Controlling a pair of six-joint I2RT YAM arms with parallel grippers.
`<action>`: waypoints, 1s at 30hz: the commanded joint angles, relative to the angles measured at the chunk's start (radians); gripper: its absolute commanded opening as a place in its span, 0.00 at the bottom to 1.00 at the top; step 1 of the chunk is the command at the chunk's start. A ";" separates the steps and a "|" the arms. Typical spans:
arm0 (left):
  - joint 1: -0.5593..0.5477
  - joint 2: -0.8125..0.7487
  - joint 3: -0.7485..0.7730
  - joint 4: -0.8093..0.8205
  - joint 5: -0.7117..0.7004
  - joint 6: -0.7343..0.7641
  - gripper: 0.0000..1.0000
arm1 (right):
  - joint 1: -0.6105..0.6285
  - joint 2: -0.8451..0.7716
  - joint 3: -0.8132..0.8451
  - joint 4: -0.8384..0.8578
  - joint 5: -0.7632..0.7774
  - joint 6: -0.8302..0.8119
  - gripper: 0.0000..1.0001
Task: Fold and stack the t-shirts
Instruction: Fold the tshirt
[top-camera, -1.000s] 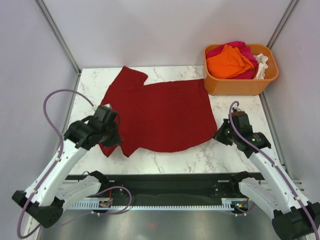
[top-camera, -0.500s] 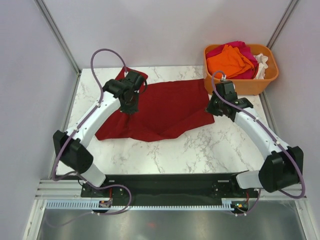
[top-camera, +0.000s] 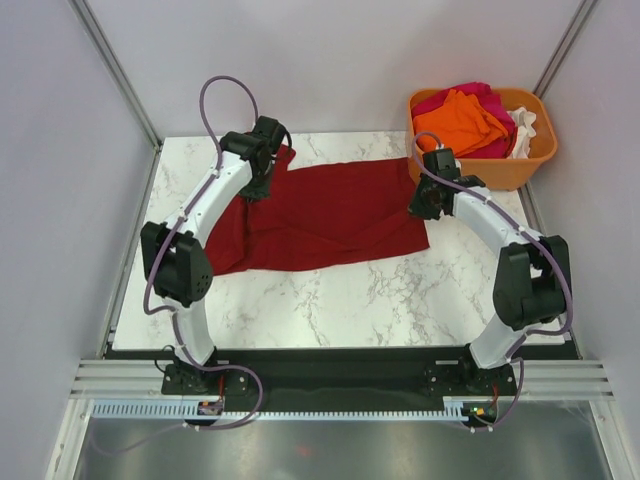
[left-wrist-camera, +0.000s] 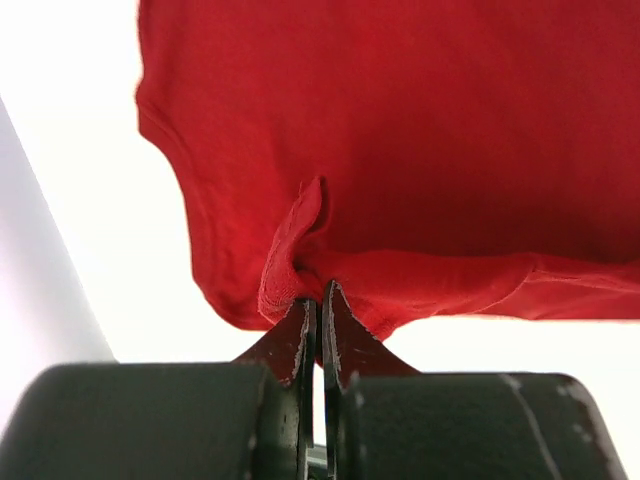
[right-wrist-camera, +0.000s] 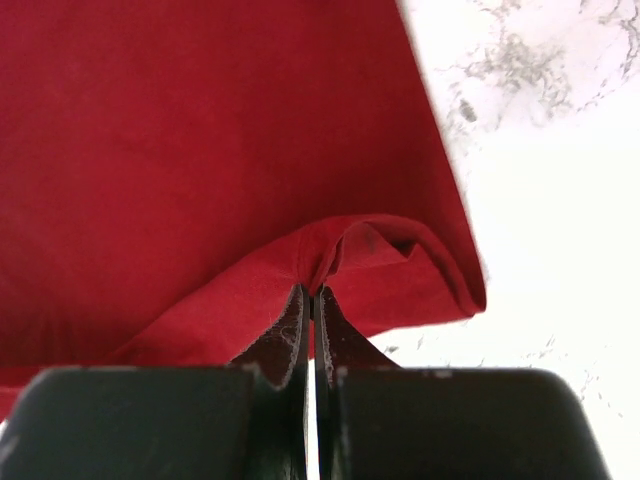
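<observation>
Both hands clamped on the dark red t-shirt (top-camera: 330, 215), which is spread on the worktop (top-camera: 400, 290).
Left hand (left-wrist-camera: 318, 292) is closed tight on a pinched cloth edge at the shirt's far-left end. Right hand (right-wrist-camera: 310, 295) is closed tight on a doubled-over edge at the far-right end. Orange (top-camera: 458, 122), magenta (top-camera: 470, 93) and white (top-camera: 524, 130) t-shirts lie in the orange tub (top-camera: 480, 172) at the far-right corner.

Table (top-camera: 330, 300): white marble-pattern top, grey veining, level. Orange plastic tub (top-camera: 480, 172): rectangular, upright, standing on the table's far right corner, its rim close to the right frame post (top-camera: 560, 50). Left frame post (top-camera: 115, 70): bare metal, slanting up from the far left corner. Walls (top-camera: 330, 60): plain pale lilac panels on three sides. Near edge: black rail (top-camera: 330, 375), then a white slotted cable duct (top-camera: 330, 411) alongside it.
</observation>
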 joint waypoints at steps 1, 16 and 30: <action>0.019 0.069 0.092 0.017 -0.072 0.090 0.02 | -0.027 0.048 0.046 0.033 0.009 -0.011 0.00; 0.097 0.309 0.263 0.034 -0.141 0.136 0.02 | -0.062 0.209 0.128 0.056 0.010 -0.020 0.00; 0.163 0.364 0.274 0.074 -0.152 0.140 0.02 | -0.078 0.297 0.177 0.053 0.033 -0.018 0.07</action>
